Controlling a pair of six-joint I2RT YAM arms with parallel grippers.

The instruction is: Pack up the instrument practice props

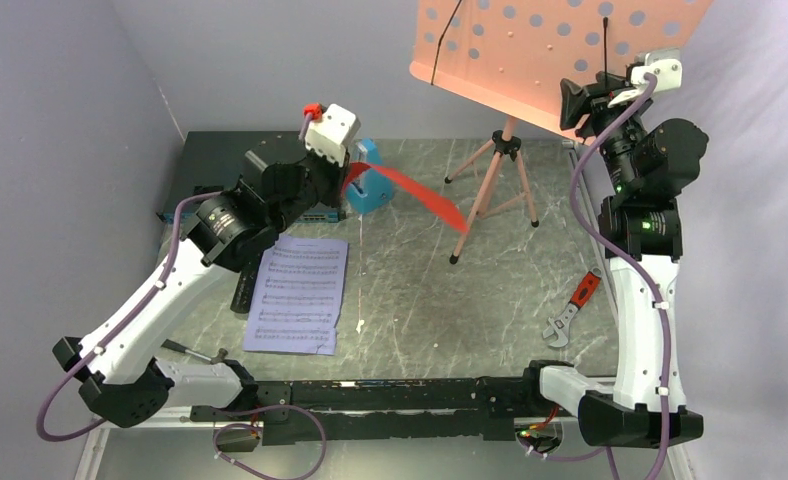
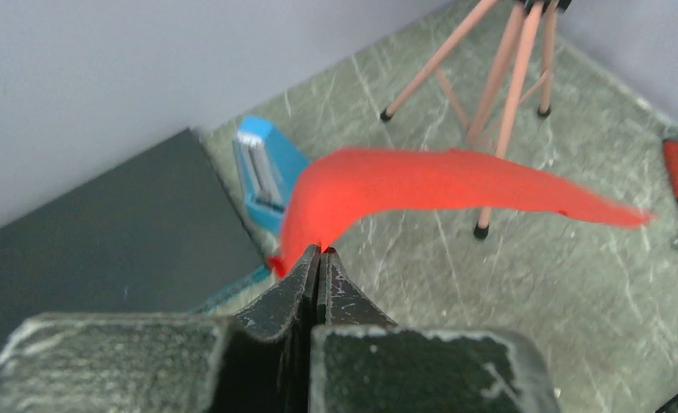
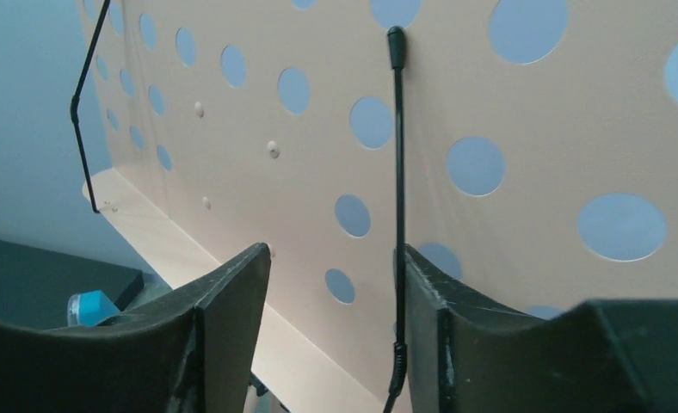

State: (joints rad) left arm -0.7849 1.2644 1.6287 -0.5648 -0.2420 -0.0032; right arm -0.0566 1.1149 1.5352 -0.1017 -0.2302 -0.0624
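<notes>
Just one red cloth [image 1: 410, 189], one metronome [image 1: 374, 188]

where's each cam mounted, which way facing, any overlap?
Top external: overhead from behind, looking down on the grey marbled table; left arm and right arm show.
Left wrist: looks across the table past the left gripper, shut on the red cloth.
Right wrist: faces the pink perforated board close up, right gripper open.
Shared: top and left wrist both show the small blue pyramid metronome.

Top camera overhead, whole table [image 1: 410, 300]; left wrist shares tripod legs [image 2: 505, 112]; right wrist close against perforated board [image 3: 318, 155].
</notes>
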